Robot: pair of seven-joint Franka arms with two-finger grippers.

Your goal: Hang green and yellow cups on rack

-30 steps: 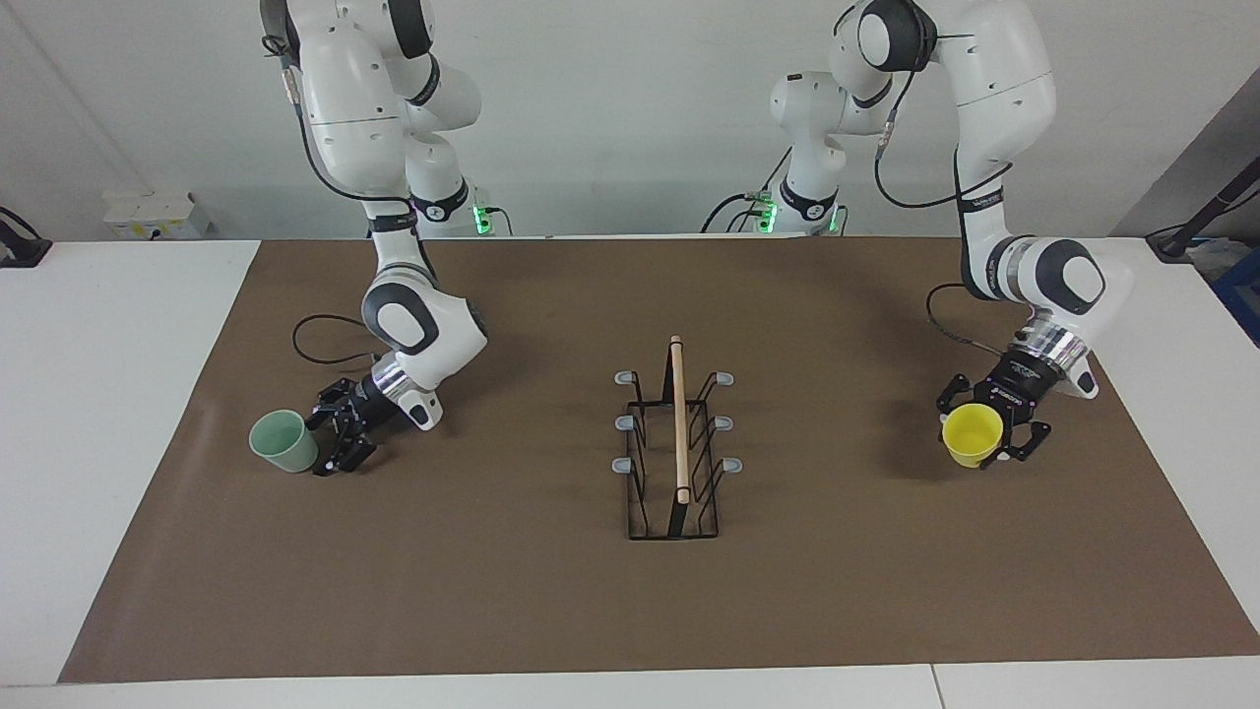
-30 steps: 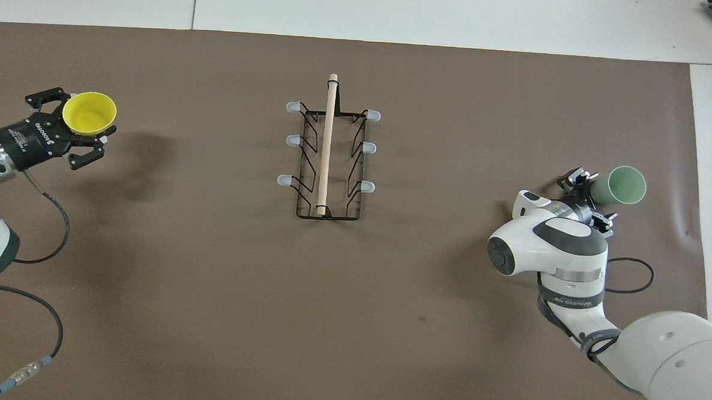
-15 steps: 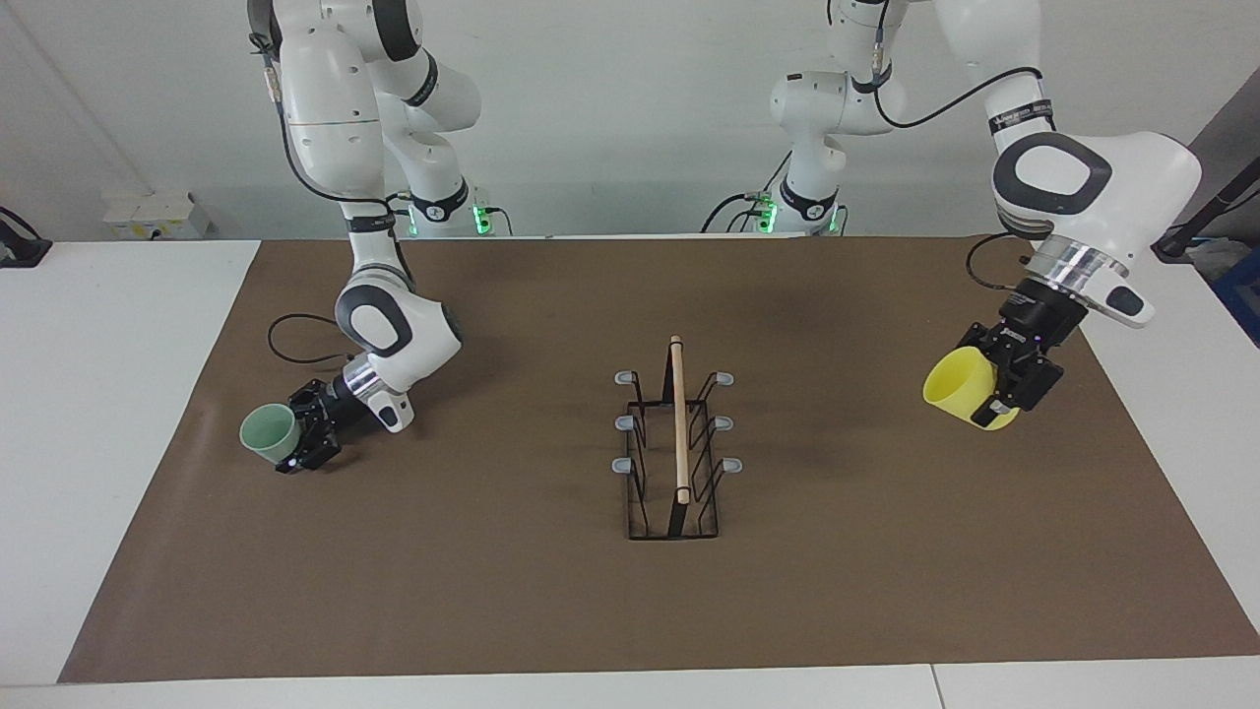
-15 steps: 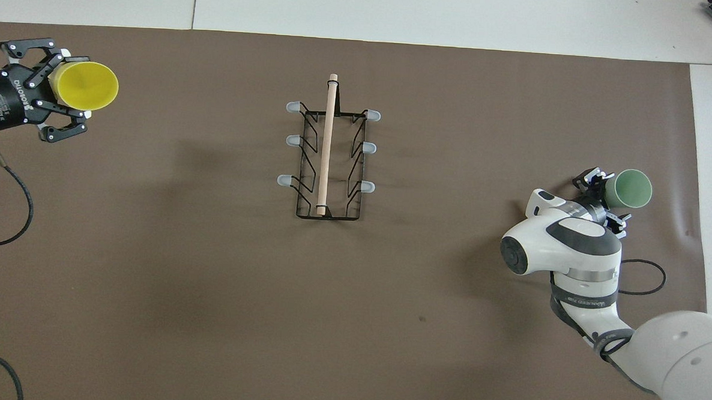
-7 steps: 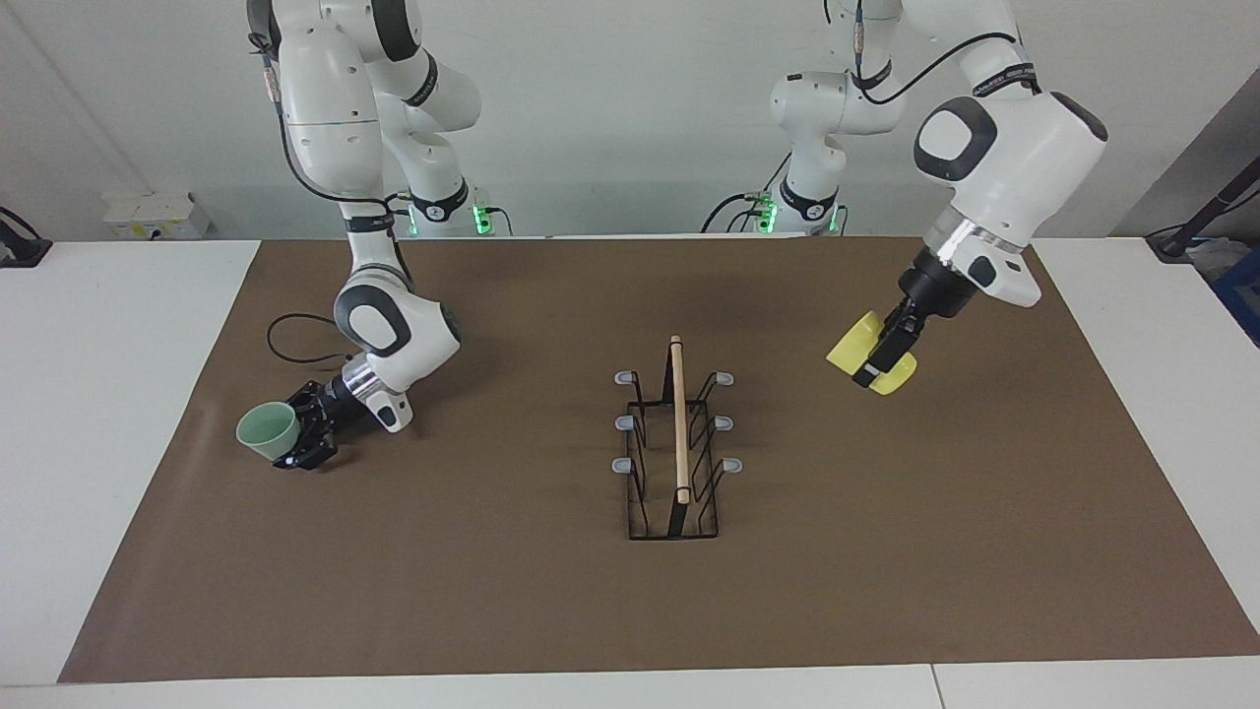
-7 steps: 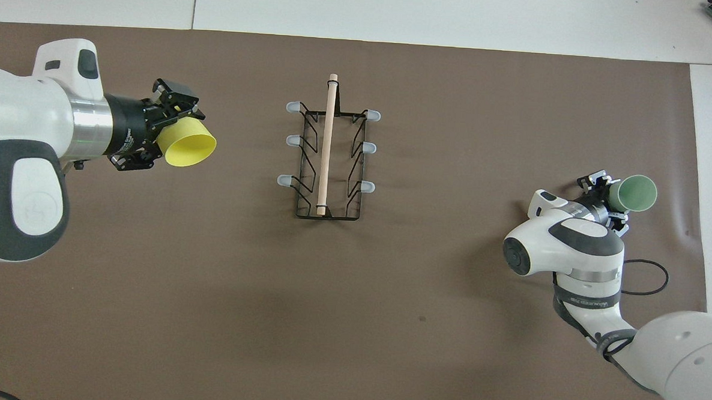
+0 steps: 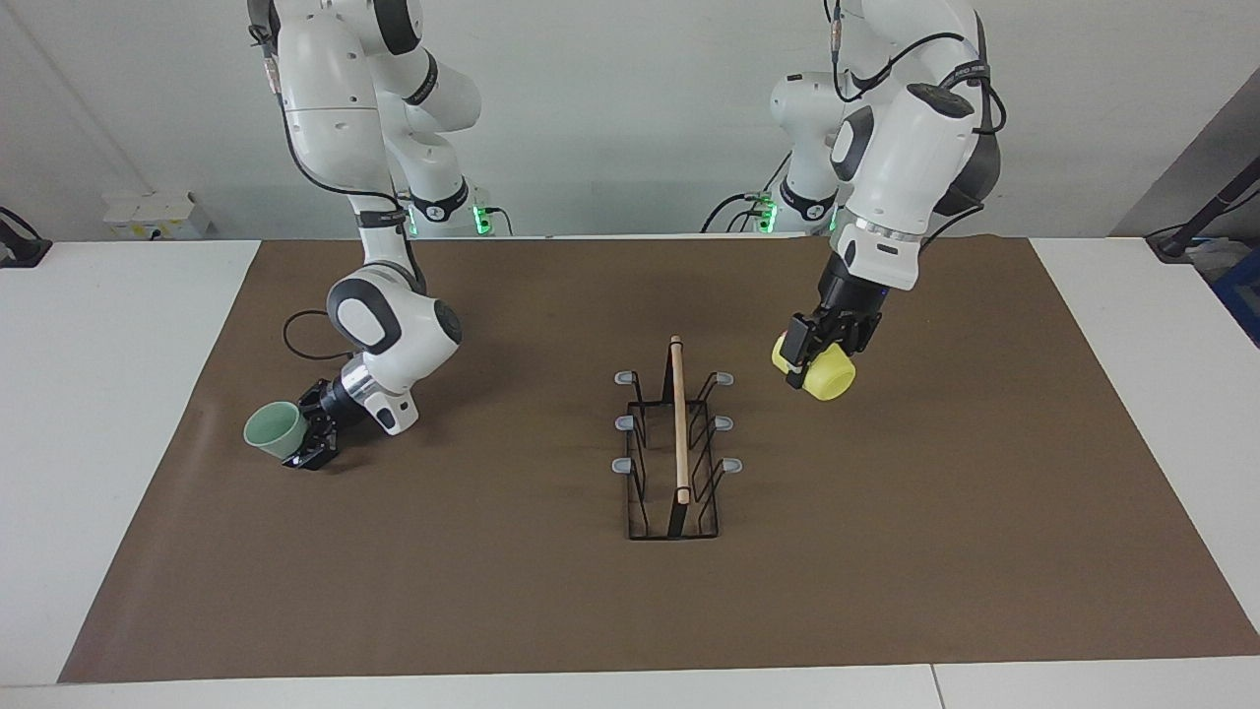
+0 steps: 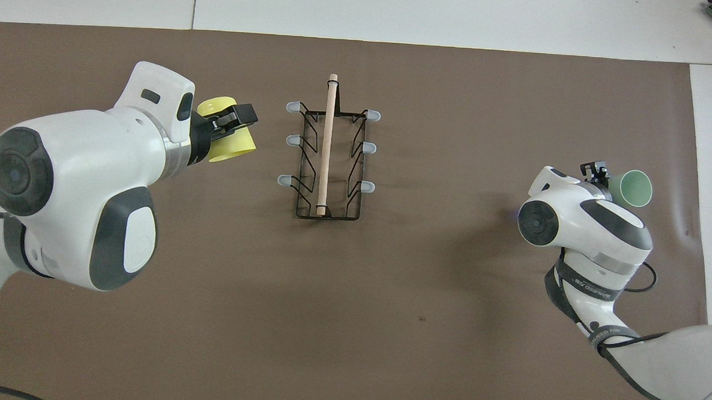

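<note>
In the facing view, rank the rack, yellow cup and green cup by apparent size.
1. rack, clearly largest.
2. yellow cup and green cup: look alike; the left gripper hides part of the yellow one, so no ranking.

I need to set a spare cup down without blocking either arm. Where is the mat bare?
The brown mat is bare along its edge farthest from the robots, past the rack. Crowded: beside the rack, under the left gripper with the yellow cup, and by the right gripper and green cup.
</note>
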